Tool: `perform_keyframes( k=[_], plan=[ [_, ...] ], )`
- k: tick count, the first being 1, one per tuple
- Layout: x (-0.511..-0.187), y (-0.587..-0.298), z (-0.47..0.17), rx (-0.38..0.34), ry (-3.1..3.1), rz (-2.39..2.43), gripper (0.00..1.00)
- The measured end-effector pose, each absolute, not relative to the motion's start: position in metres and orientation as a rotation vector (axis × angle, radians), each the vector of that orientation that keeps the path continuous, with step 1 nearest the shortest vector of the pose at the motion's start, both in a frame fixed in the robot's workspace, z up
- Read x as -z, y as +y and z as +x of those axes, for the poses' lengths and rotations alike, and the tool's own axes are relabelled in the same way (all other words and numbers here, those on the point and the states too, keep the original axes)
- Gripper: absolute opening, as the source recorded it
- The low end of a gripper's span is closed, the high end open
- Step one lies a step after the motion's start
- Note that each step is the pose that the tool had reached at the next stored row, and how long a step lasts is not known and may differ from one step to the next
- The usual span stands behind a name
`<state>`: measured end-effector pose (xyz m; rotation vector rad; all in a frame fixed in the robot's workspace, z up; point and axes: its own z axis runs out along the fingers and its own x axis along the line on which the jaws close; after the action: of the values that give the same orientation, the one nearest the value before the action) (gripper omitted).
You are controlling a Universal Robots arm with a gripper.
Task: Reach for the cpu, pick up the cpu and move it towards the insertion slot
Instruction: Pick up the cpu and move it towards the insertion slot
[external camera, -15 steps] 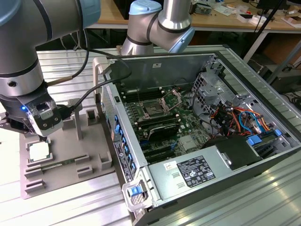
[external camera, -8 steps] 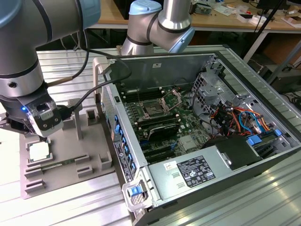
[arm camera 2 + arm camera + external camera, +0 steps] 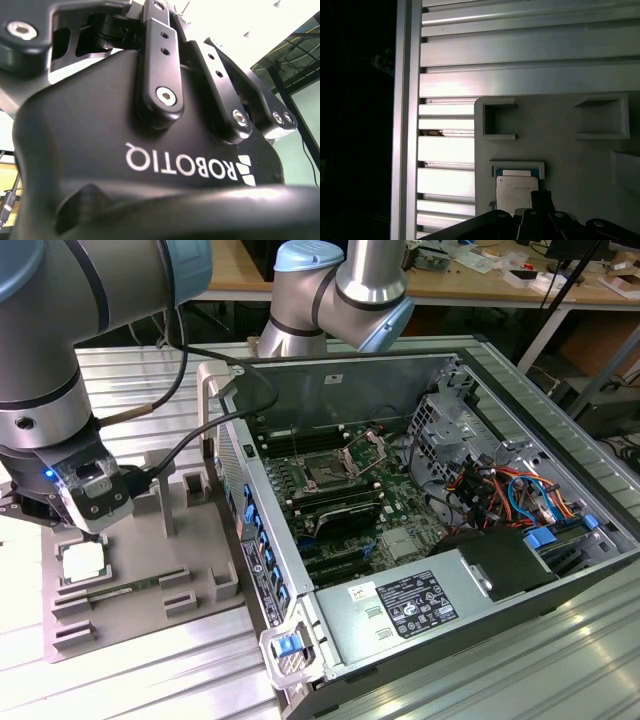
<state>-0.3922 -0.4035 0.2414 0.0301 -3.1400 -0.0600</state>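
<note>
Nearest in the exterior view, at about five o'clock, sat the power supply [image 3: 410, 605] of an opened computer case [image 3: 340, 390], on a ribbed aluminium table [image 3: 150, 670]. At about eight o'clock on that table lay a grey plastic tray [image 3: 200, 540]. A long green memory stick [image 3: 125, 590] rested in a groove along the tray's near side.

Just beyond the stick, the cpu [image 3: 82, 561] lay flat in a square pocket of the tray, silvery top up. The first wrist view showed the same chip [image 3: 516, 194] seated in its pocket, with a bluish edge along one side and the grey tray [image 3: 560, 150] around it.

The gripper [image 3: 85, 530] hung just over the cpu, at twelve o'clock from it. In the first wrist view its dark parts overlapped one edge of the chip. I could not tell whether it touched the cpu. The second wrist view looked along the gripper's black body and bolted link bars. Whether it was spread or clamped could not be told.

Farther in, at about two o'clock from the cpu and well apart from it, the insertion slot [image 3: 326, 473] sat on the green circuit board [image 3: 400, 490] inside the case. Its shiny metal frame [image 3: 368, 445] was swung up. Beyond the case, at twelve o'clock, stood the arm's [image 3: 340, 290] grey and blue elbow. A cluttered workbench [image 3: 460, 280] stood farthest back.
</note>
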Motion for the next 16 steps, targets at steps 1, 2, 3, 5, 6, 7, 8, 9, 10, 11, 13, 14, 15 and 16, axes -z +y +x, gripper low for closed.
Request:
perform_keyframes(
  k=[1,2,3,5,6,7,8,9,10,11,13,14,15,16],
  plan=[
    [-0.2413,-0.4036,-0.3924,0.060,-3.140,0.030,0.11],
    [-0.2411,-0.4037,-0.3926,0.060,-3.140,0.030,0.11],
    [-0.2410,-0.4039,-0.3928,0.060,-3.140,0.030,0.11],
    [-0.2407,-0.4043,-0.3934,0.060,-3.140,0.030,0.11],
    [-0.2406,-0.4049,-0.3937,0.060,-3.140,0.030,0.11],
    [-0.2404,-0.4054,-0.3939,0.060,-3.140,0.030,0.11],
    [-0.2403,-0.4058,-0.3941,0.060,-3.140,0.030,0.11],
    [-0.2401,-0.4063,-0.3942,0.060,-3.140,0.030,0.11],
    [-0.2400,-0.4065,-0.3944,0.060,-3.140,0.030,0.11],
    [-0.2399,-0.4066,-0.3945,0.060,-3.140,0.030,0.11],
    [-0.2396,-0.4072,-0.3949,0.060,-3.140,0.030,0.11],
    [-0.2395,-0.4073,-0.3950,0.060,-3.140,0.030,0.11],
    [-0.2394,-0.4076,-0.3953,0.060,-3.140,0.030,0.11],
    [-0.2392,-0.4078,-0.3956,0.060,-3.140,0.030,0.11]
  ],
)
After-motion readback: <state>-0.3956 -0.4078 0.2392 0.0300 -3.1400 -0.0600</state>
